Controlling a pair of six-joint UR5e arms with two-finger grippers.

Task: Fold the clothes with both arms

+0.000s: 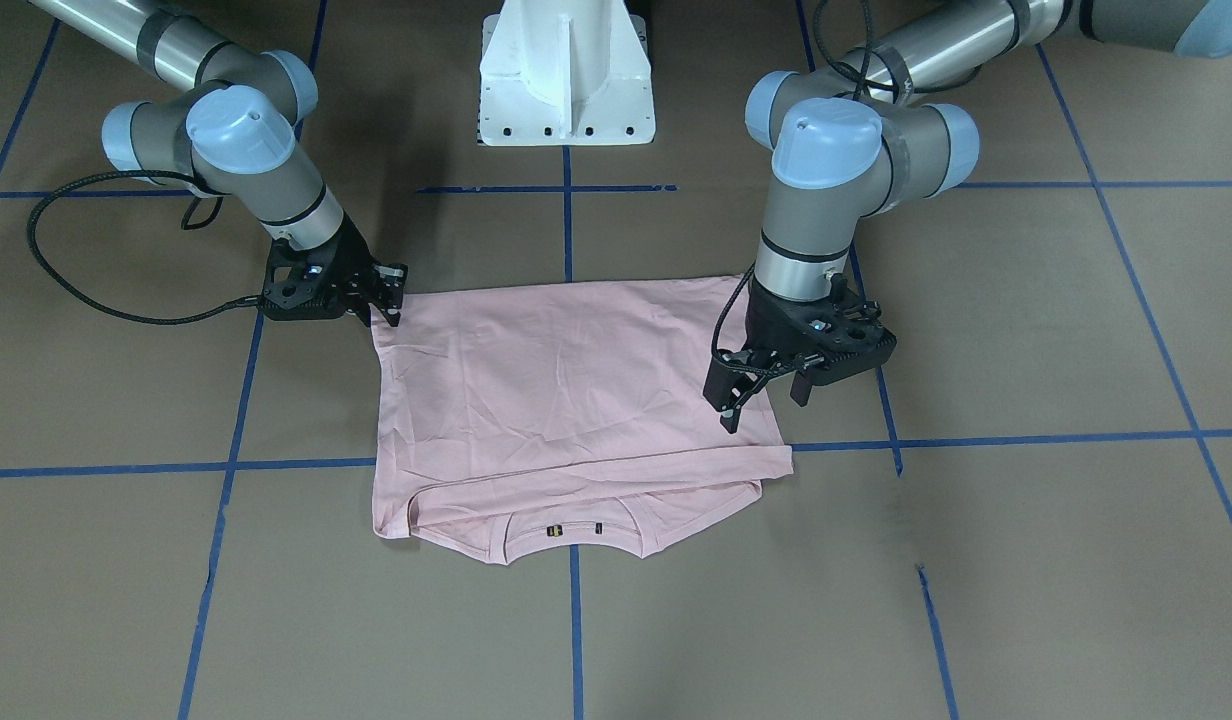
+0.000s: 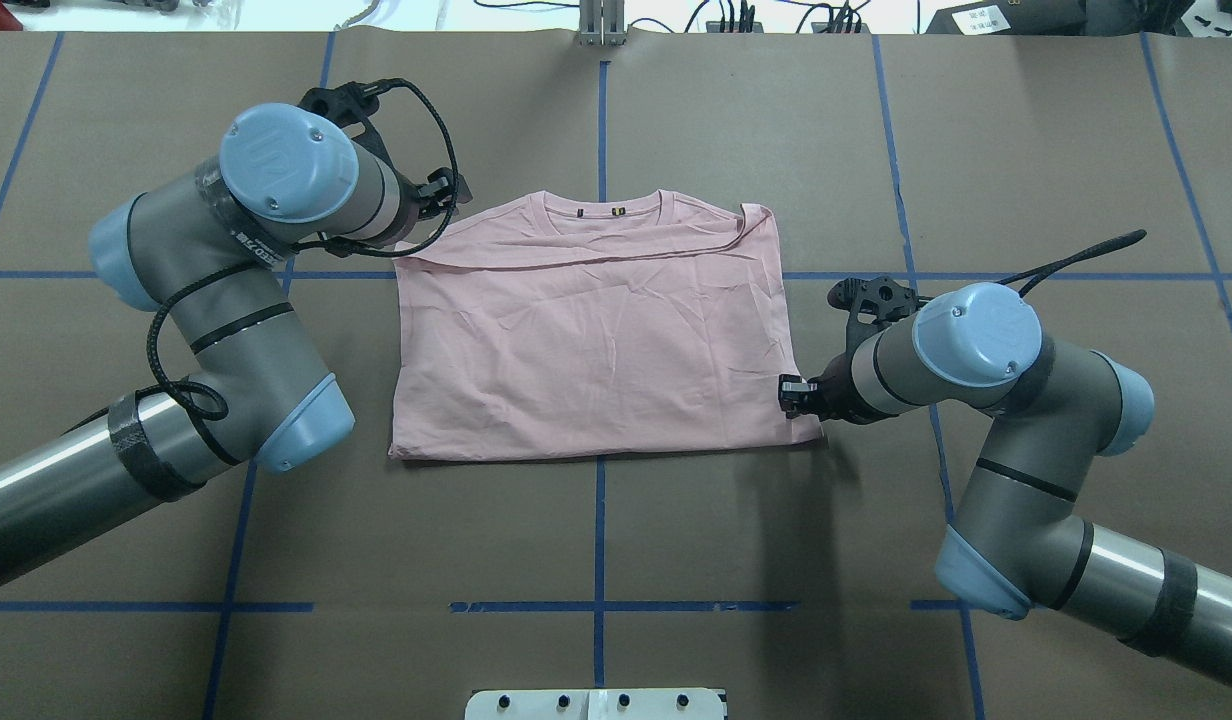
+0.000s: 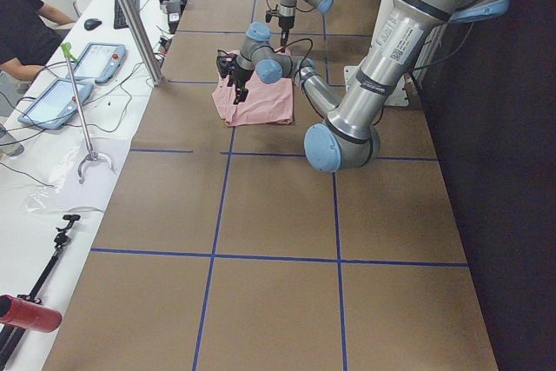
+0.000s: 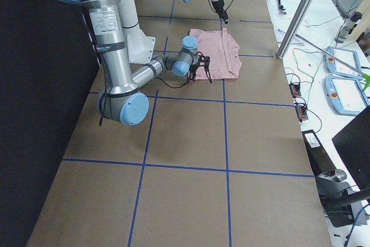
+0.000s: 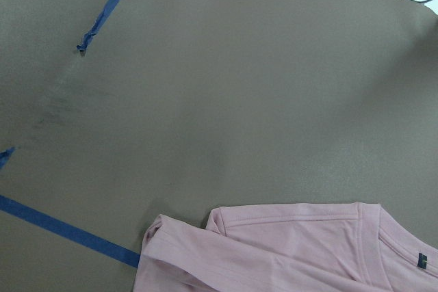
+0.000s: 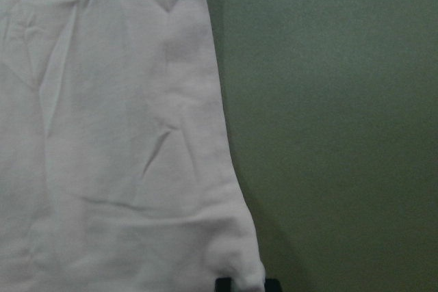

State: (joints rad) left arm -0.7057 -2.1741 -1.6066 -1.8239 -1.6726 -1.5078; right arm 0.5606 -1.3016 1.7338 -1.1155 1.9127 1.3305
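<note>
A light pink short-sleeved cotton T-shirt (image 2: 596, 350) lies flat on the brown paper-covered table (image 2: 596, 540), straight out in front of the white pedestal base (image 1: 566, 90). Its plain back faces up, its hem is folded over towards the collar, and its ribbed collar (image 2: 603, 215) is on the far side. Both sleeves are folded in, so the outline is roughly rectangular. The black two-finger right gripper (image 1: 394, 298) sits low at a corner of the folded edge nearest the pedestal. In the right wrist view its tips stand on either side of that corner, but I cannot tell whether they press the cloth. The black two-finger left gripper (image 1: 763, 410) hangs over the shirt's opposite side edge, farther from the pedestal, with its jaws spread wide and nothing between them.
</note>
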